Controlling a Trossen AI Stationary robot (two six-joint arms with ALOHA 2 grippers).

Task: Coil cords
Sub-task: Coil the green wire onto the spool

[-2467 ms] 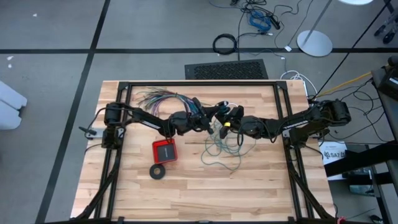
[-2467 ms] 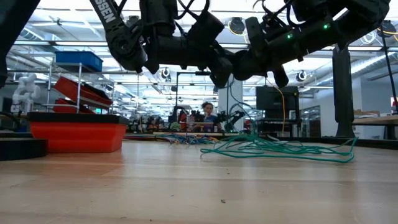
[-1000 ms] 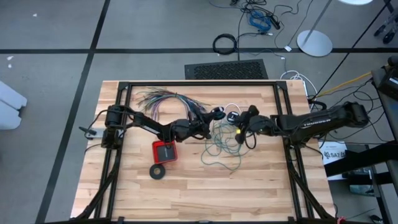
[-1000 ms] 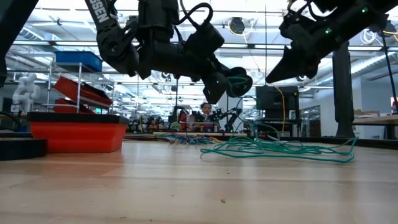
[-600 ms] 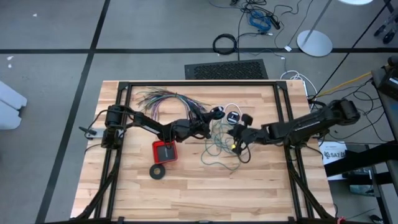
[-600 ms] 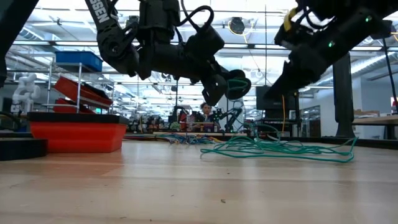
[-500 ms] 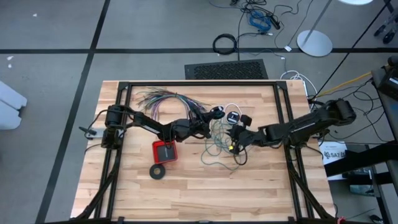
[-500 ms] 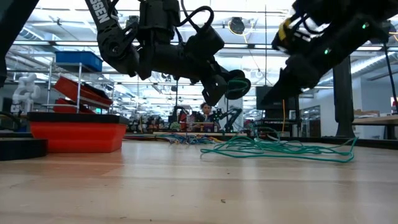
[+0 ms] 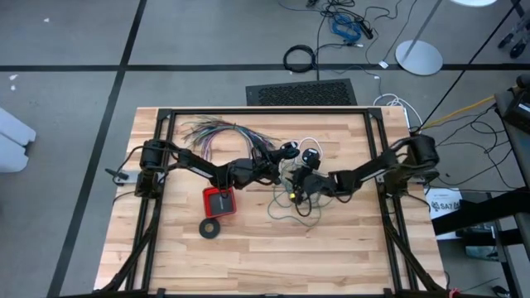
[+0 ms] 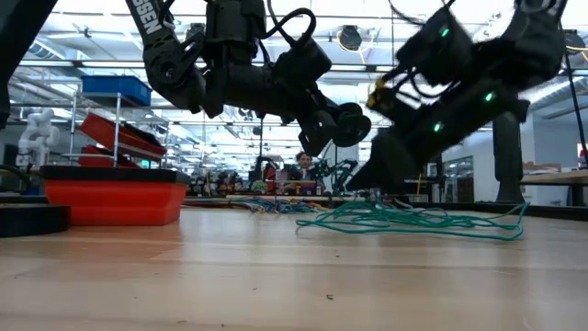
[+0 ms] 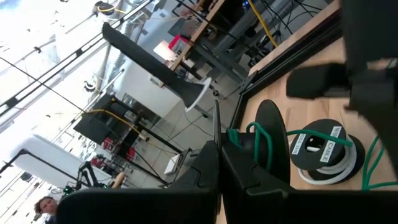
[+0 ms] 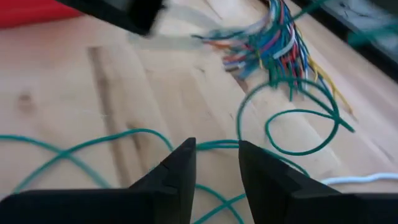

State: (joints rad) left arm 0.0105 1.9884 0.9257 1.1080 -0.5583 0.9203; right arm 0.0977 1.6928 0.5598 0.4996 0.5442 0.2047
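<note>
Right tool point(image 12: 214, 165) low over the table point(image 9: 248, 257), fingers parted with a narrow gap, nothing between them, teal-green wire point(image 12: 292, 124) sprawled right underneath. Left tool point(image 11: 219, 180) pinched shut on a black spool of that same wire, held up off the wood. White cord point(image 11: 323, 163) just beside. Many-coloured wires point(image 9: 211, 130) fanned behind, red box point(image 9: 219, 200) and black ring point(image 9: 210, 228) off to the left.

The right gripper point(image 9: 291, 192) has swung away from the left one, dropped low and reached inward over the loose tangle of thin teal-green wire point(image 9: 296, 197) on the desk, its fingers point(image 12: 176, 167) now parted a little.
</note>
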